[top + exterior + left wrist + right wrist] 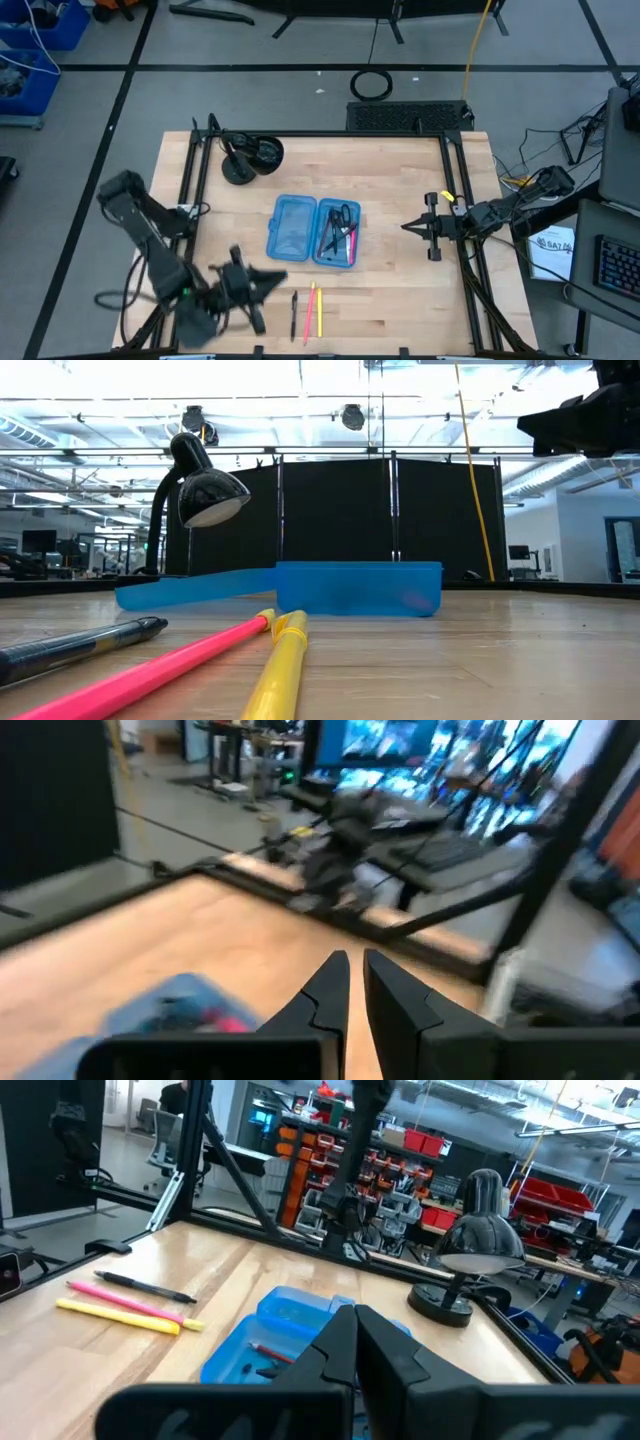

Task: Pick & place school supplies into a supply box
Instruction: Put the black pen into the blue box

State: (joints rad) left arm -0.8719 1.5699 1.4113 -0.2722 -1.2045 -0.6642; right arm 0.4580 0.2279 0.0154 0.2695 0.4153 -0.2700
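Note:
The light-blue supply box (313, 230) lies open at the table's middle. Its right half holds the black-handled scissors (342, 218) and a few pens; its left half (292, 226) is bare. A black pen (294, 315), a pink pen (309, 312) and a yellow pen (318, 310) lie side by side near the table's near edge, and they also show in the low view, with the pink pen (170, 665) in the middle. My left gripper (278, 279) hovers left of these pens, shut and holding nothing. My right gripper (405, 227) waits right of the box, shut.
A black desk lamp (250, 158) stands at the table's far left corner, behind the box. Black frame rails (462, 200) run along the table's left, right and far sides. Bare wood lies between the box and my right gripper.

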